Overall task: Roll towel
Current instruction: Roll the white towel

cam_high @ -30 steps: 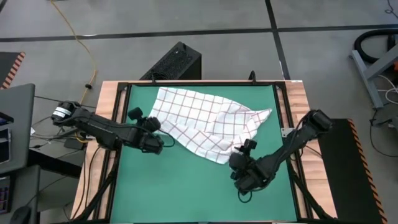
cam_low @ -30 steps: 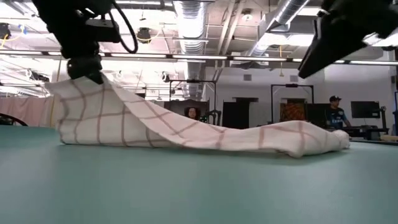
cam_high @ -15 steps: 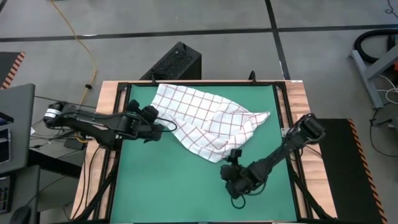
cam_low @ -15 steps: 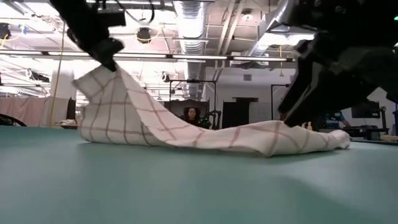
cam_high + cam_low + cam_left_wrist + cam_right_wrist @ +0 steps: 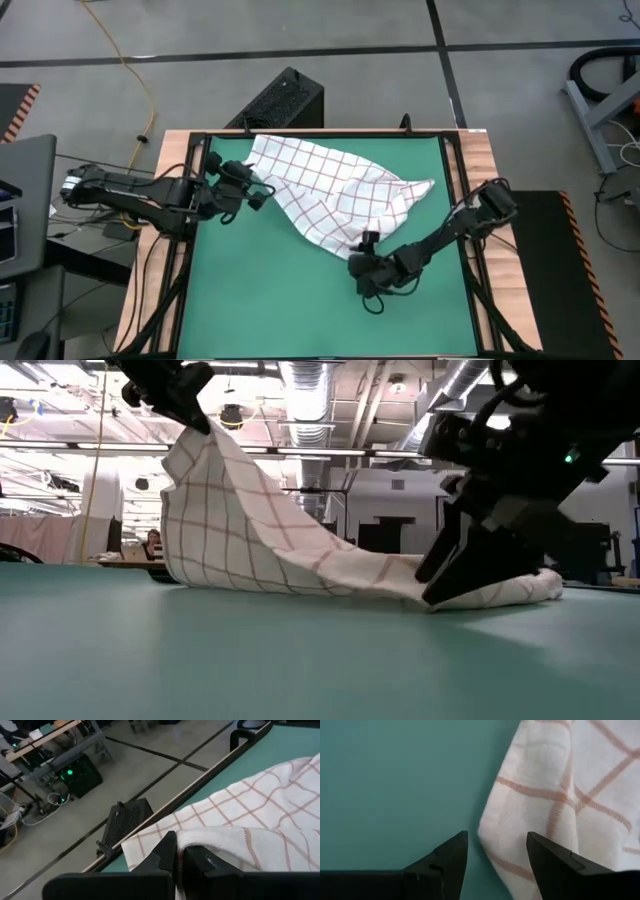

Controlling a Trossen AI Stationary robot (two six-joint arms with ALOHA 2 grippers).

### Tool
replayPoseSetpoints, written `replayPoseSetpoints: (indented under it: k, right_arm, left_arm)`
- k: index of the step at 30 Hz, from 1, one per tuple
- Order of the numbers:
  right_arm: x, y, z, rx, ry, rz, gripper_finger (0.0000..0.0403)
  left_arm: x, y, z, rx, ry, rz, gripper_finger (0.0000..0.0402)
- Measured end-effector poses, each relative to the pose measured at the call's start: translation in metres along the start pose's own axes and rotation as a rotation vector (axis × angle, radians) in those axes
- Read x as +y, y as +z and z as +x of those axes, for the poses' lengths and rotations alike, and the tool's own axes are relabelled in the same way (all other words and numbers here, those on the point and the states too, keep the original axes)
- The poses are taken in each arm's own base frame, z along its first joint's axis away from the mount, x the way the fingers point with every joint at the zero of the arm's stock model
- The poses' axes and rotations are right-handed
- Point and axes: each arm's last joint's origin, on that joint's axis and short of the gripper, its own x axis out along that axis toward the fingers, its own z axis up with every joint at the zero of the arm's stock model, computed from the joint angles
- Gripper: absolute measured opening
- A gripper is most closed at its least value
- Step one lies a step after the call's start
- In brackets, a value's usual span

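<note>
White cloth: you see the towel [image 5: 335, 195], white with a grid of red-brown lines, lying crumpled on the green mat [image 5: 270, 300], spread from the mat's far left corner toward its right edge.
Towel, low view: the towel [image 5: 290, 550] rises in a tall peak at one end and slopes down to a flat, bunched end at the other.
Left gripper: your left gripper [image 5: 262, 192] sits at the towel's left edge, near the mat's far left corner; its fingers [image 5: 167, 852] are clamped on a fold of the cloth, which is lifted off the mat here.
Right gripper: your right gripper [image 5: 365, 247] sits low at the towel's near edge, right of the mat's centre.
Right fingers: the fingers [image 5: 452, 855] stand parted, with the towel's hemmed corner [image 5: 520, 840] lying just ahead of the gap and nothing gripped.
Table: a wooden table [image 5: 168, 150] with a dark frame carries the mat.
Surroundings: a black box [image 5: 280, 100] stands on the grey floor beyond the table.
</note>
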Motion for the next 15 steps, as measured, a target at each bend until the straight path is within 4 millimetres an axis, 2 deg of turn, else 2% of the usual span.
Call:
replayPoseSetpoints:
  k: [6,9,11,15]
  right_arm:
    - [-0.005,-0.008,0.019,0.034,-0.054,0.004,0.0220]
    - [-0.002,-0.011,0.029,0.035,-0.076,-0.002,0.0196]
    - [-0.001,-0.008,0.030,0.036,-0.089,-0.010,0.0155]
    - [-0.006,0.001,0.021,0.086,-0.097,-0.055,0.0033]
  left_arm:
    - [-0.001,0.003,0.000,-0.022,-0.002,-0.021,0.0000]
    - [-0.001,0.005,0.000,-0.033,0.001,-0.015,0.0000]
    - [-0.001,0.004,0.000,-0.030,0.001,-0.010,0.0000]
    - [-0.001,0.004,0.000,-0.027,0.003,-0.003,0.0000]
